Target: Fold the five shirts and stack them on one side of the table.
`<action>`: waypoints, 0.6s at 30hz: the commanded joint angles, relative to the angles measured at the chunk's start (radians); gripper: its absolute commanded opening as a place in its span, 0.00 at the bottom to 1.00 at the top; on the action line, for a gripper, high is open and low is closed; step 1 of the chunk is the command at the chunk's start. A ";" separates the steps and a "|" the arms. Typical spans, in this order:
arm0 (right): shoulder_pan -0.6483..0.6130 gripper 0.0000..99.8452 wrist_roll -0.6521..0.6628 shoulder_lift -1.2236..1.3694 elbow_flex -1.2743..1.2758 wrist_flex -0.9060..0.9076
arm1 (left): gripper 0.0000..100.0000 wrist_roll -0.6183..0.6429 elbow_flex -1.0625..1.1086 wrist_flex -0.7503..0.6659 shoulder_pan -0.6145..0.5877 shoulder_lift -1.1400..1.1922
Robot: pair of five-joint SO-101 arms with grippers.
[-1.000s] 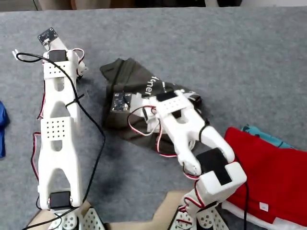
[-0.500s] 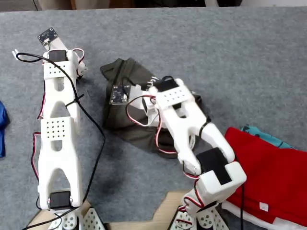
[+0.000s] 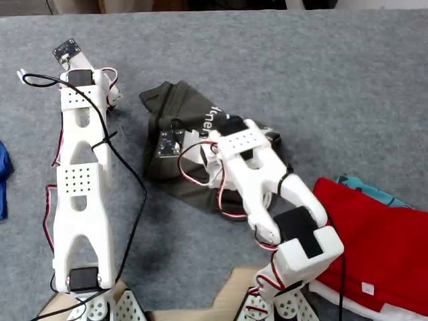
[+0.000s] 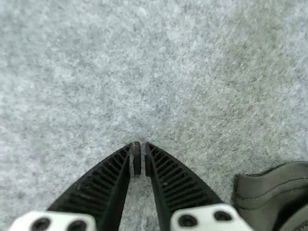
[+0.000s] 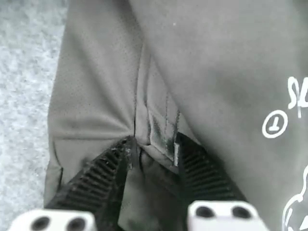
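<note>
Over the grey felt table (image 3: 348, 80), the high view shows a dark shirt (image 3: 172, 110) mid-table and a red shirt (image 3: 381, 234) at the near right. By the left wrist view, the left gripper (image 4: 137, 158) is closed and empty above bare felt. By the right wrist view, the right gripper (image 5: 153, 148) is opening around a fold of the dark shirt.

Matt cloth and felt under smooth plastic.
The table (image 3: 321, 73) has a grey, rough, fuzzy felt cover, matt throughout. The olive shirt (image 3: 175, 110) is smooth matt cloth with stitched seams and a flat white print; the red shirt (image 3: 381, 234) is soft matt cloth. The arms (image 3: 80, 190) are smooth white plastic, faintly shiny; the fingers (image 4: 107, 175) are black ribbed plastic.
</note>
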 commanded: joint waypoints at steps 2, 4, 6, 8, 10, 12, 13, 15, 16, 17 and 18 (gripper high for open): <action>-0.005 0.15 -0.009 -0.002 -0.002 -0.025 | 0.04 0.005 -0.046 -0.014 -0.015 -0.018; 0.010 0.15 -0.009 0.036 -0.004 -0.028 | 0.04 0.005 -0.046 -0.014 -0.015 -0.018; 0.038 0.12 -0.011 0.073 -0.004 -0.061 | 0.04 0.005 -0.046 -0.014 -0.015 -0.018; 0.068 0.04 -0.014 0.087 -0.030 -0.060 | 0.04 0.005 -0.046 -0.014 -0.015 -0.018; 0.094 0.01 -0.015 0.099 -0.070 -0.046 | 0.04 0.005 -0.046 -0.014 -0.015 -0.018; 0.116 0.01 -0.029 0.099 -0.099 -0.043 | 0.04 0.005 -0.046 -0.015 -0.014 -0.018; 0.120 0.00 -0.029 0.097 -0.113 -0.035 | 0.04 0.005 -0.046 -0.015 -0.014 -0.018; 0.117 0.00 -0.029 0.093 -0.147 0.002 | 0.04 0.005 -0.046 -0.015 -0.014 -0.018; 0.114 0.00 -0.029 0.091 -0.165 0.025 | 0.04 0.005 -0.046 -0.015 -0.014 -0.018; 0.113 0.00 -0.029 0.088 -0.185 0.044 | 0.04 0.005 -0.046 -0.015 -0.014 -0.018; 0.113 0.00 -0.032 0.085 -0.208 0.064 | 0.04 0.005 -0.046 -0.015 -0.014 -0.018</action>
